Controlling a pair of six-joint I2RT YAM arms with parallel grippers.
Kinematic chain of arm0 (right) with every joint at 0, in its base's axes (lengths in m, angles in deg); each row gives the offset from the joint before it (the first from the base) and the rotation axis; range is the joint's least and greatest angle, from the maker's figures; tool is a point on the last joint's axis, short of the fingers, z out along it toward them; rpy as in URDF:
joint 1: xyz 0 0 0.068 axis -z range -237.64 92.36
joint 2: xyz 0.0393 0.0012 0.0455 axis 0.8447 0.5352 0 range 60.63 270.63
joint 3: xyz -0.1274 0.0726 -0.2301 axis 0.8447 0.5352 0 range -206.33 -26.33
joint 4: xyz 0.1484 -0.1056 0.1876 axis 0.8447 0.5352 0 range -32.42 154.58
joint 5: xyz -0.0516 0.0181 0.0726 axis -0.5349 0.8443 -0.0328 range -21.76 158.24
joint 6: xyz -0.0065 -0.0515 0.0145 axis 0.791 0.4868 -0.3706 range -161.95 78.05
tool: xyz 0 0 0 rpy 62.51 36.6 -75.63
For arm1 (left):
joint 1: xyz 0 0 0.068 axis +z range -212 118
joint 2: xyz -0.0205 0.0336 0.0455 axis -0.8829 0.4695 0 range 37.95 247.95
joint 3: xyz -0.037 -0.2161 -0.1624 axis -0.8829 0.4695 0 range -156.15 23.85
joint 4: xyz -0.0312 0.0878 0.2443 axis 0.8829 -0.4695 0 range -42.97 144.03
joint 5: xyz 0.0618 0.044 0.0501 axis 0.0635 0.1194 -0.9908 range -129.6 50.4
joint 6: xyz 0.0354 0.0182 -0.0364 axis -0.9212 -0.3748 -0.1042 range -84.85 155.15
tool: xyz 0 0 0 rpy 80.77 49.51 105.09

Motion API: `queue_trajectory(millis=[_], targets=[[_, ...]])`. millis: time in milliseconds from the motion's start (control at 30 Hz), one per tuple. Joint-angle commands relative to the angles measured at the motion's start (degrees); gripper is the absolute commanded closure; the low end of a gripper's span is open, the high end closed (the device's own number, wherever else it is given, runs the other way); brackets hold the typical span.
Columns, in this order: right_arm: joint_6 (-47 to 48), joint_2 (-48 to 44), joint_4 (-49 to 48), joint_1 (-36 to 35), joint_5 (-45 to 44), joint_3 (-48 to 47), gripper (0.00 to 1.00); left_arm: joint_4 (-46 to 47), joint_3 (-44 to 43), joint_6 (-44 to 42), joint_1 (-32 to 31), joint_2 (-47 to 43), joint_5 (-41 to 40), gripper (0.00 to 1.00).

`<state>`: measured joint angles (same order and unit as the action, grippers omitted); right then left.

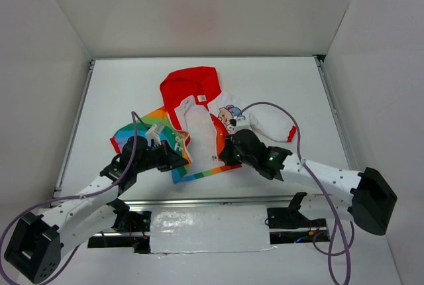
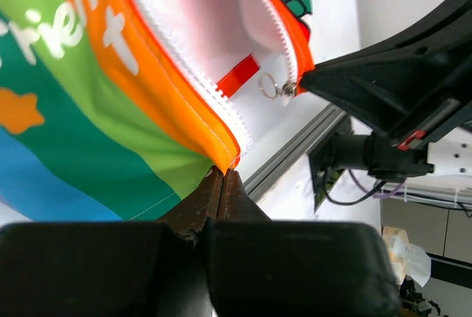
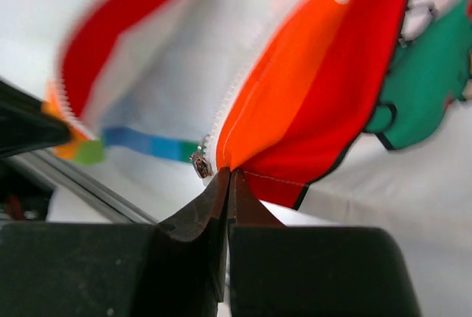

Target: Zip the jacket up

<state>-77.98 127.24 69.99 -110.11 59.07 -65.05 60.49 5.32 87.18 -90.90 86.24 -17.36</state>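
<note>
The jacket lies open on the table, red hood at the back, white lining up, rainbow stripes on the left. My left gripper is shut on the bottom corner of the rainbow side, beside the white zip teeth. My right gripper is shut on the bottom corner of the orange-edged printed side. The metal slider sits just left of the right fingertips. In the left wrist view the slider with its ring hangs at the tip of the right gripper's fingers. The two zip edges are apart.
A metal rail runs along the table's near edge, just below the jacket's hem. White walls close in the table on three sides. A purple cable loops over the jacket's right sleeve.
</note>
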Motion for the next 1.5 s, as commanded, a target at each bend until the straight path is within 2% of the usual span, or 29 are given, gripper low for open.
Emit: queue_trajectory(millis=[0,33,67,133,233,267,367,500,533,567,600,767,833,933,1167,1333,1433,1467], targets=[[3.4,-4.3,-22.1,0.5,2.2,6.8,1.00,9.1,-2.7,1.1,-0.5,1.2,1.1,1.00],[4.6,-5.6,-26.3,0.5,3.4,8.5,1.00,9.5,-2.9,1.1,-0.5,1.9,1.1,1.00],[5.6,-6.8,-34.7,0.5,4.8,10.2,1.00,9.6,-3.7,0.9,-0.5,3.3,1.0,1.00],[10.3,-8.9,-41.8,0.5,8.9,14.3,1.00,9.1,-4.4,0.5,-0.5,4.6,0.3,1.00],[15.6,-1.9,-34.0,0.6,5.4,6.9,1.00,7.3,-6.0,0.2,-0.6,6.7,-1.0,1.00],[16.3,0.8,-27.0,0.6,-0.8,1.8,1.00,5.7,-6.4,0.2,-0.6,7.3,-2.1,1.00],[15.0,8.9,-20.3,0.5,-13.5,-3.7,1.00,3.6,-6.6,0.4,-0.6,7.5,-4.0,1.00],[14.5,10.7,-25.4,0.1,-20.6,-2.6,1.00,2.5,-5.9,0.4,-0.8,6.3,-5.5,1.00],[14.4,9.8,-27.9,0.2,-20.8,-1.3,1.00,2.2,-6.0,0.0,-0.8,6.1,-5.8,1.00],[14.1,7.2,-34.4,0.1,-21.1,2.1,1.00,1.3,-6.1,-0.2,-0.8,5.9,-6.2,1.00],[14.2,5.9,-37.9,0.1,-20.6,3.9,1.00,0.9,-6.2,-0.4,-0.9,5.8,-6.3,1.00],[20.7,-0.5,-67.4,0.1,-13.8,17.7,1.00,0.0,-6.5,-1.4,-0.9,5.5,-6.5,1.00],[24.1,-1.7,-73.8,0.2,-7.9,20.9,1.00,-0.8,-6.8,-1.9,-0.8,5.5,-6.7,1.00],[27.2,-4.0,-74.8,0.3,0.9,22.5,1.00,-1.4,-6.6,-2.5,-0.9,5.4,-7.3,1.00],[29.3,1.3,-81.6,0.3,-1.9,24.6,1.00,-0.8,-6.9,-3.4,-0.9,6.3,-8.4,1.00],[34.8,-5.5,-71.6,0.8,10.8,21.5,1.00,-4.3,-9.6,-6.8,-0.9,7.5,-10.5,1.00],[35.5,-6.8,-70.0,0.7,11.0,21.0,1.00,-5.5,-10.2,-7.4,-0.9,7.3,-11.4,1.00],[37.4,-6.1,-71.5,0.7,7.4,21.4,1.00,-5.6,-10.2,-7.5,-0.9,7.1,-11.8,1.00]])
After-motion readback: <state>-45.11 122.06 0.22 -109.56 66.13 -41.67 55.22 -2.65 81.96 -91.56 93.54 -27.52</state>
